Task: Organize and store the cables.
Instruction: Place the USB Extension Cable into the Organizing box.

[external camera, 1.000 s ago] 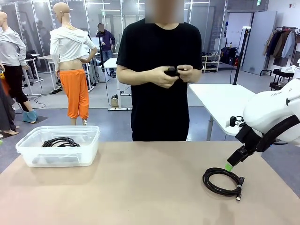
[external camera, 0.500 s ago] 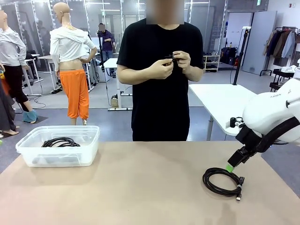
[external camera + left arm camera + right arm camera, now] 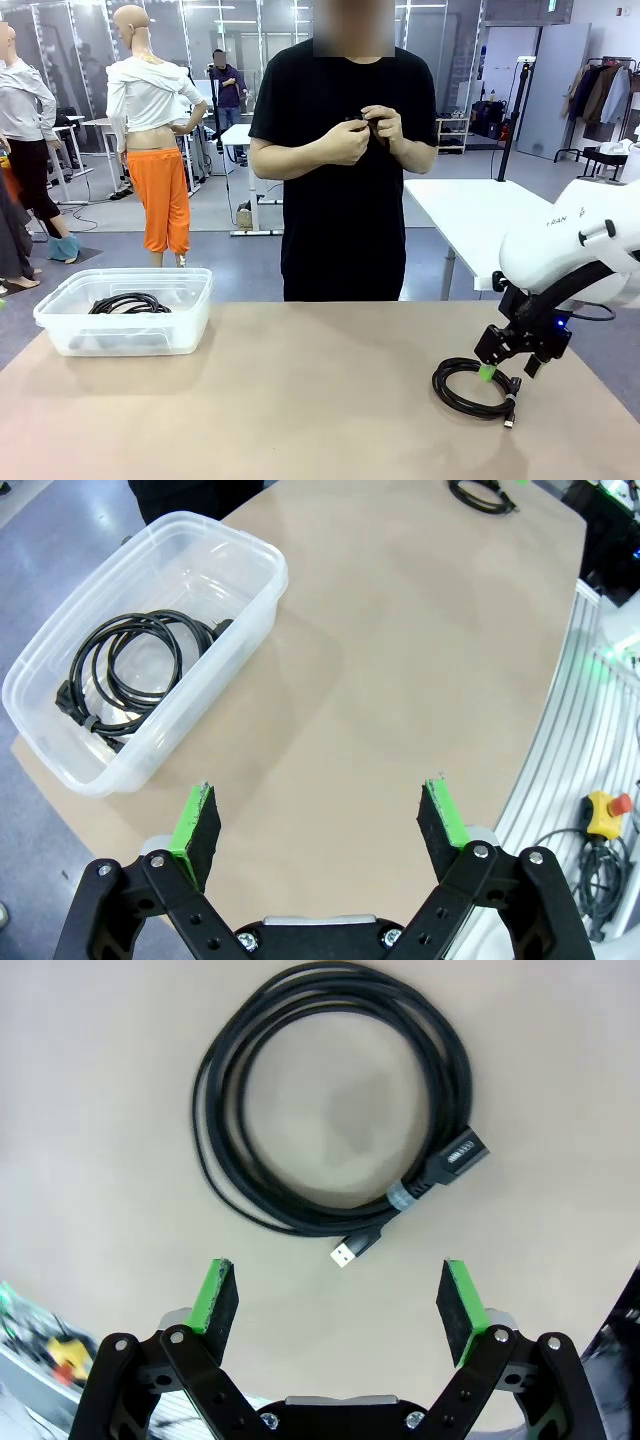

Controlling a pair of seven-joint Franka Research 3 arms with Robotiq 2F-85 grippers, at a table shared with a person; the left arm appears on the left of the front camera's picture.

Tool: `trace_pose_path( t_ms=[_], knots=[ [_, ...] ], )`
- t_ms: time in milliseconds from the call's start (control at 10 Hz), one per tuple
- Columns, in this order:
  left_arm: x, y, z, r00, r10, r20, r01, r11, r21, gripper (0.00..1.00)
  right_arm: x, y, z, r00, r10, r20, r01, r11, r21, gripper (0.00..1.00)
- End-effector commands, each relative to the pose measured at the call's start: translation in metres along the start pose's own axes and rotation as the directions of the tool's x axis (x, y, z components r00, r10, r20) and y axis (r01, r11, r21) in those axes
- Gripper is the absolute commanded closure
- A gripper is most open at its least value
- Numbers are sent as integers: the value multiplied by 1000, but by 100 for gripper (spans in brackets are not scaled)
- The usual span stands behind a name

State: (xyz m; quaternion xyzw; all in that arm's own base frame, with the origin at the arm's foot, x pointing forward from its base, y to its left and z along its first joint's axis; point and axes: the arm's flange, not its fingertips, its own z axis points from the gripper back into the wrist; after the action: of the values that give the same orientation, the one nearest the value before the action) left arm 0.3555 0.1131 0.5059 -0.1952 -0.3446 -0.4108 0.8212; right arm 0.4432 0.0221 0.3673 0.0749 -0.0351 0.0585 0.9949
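A black cable coil (image 3: 474,389) lies on the tan table at the right. My right gripper (image 3: 497,368) hovers open just above its far edge. In the right wrist view the same cable (image 3: 205,1110) lies flat ahead of the open right gripper (image 3: 340,1300), its USB plug (image 3: 350,1252) pointing between the fingertips without touching them. A second coiled cable (image 3: 130,303) rests inside the clear plastic container (image 3: 60,335) at the left. My left gripper (image 3: 320,825) hangs open high over the table, with that container (image 3: 262,565) and its cable (image 3: 125,670) up to the left.
A person in a black shirt stands at the far side, both hands (image 3: 365,130) at chest height working on a small dark thing. The table's edge (image 3: 545,710) runs along the right in the left wrist view, with a red stop button (image 3: 607,810) beyond it.
My right arm has dropped and turned its wrist down over the coil. The person's hands have risen from belly to chest. Both cables lie where they were.
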Motion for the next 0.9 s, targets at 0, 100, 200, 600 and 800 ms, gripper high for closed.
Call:
trace_pose_path(
  t_ms=[0, 100, 200, 600, 800],
  knots=[
    [-1, 1, 0, 1000, -17, -8, 17, 1000, 8, 0, 1, 3, -7, 976, -214, 31, 215, 975, -59, 0],
    [-1, 1, 0, 1000, -17, -8, 17, 1000, 8, 0, -2, -4, -14, 956, -291, 28, 293, 952, -85, 0],
    [-1, 1, 0, 1000, -17, -8, 17, 1000, 8, 0, -4, -11, -19, 932, -361, 28, 362, 927, -95, 0],
    [-1, 1, 0, 1000, -17, -8, 17, 1000, 8, 0, 1, -21, -35, 868, -496, 6, 496, 868, 3, 0],
    [-1, 1, 0, 1000, -17, -8, 17, 1000, 8, 0, 9, -26, -43, 852, -523, -2, 523, 852, -31, 0]
  ],
)
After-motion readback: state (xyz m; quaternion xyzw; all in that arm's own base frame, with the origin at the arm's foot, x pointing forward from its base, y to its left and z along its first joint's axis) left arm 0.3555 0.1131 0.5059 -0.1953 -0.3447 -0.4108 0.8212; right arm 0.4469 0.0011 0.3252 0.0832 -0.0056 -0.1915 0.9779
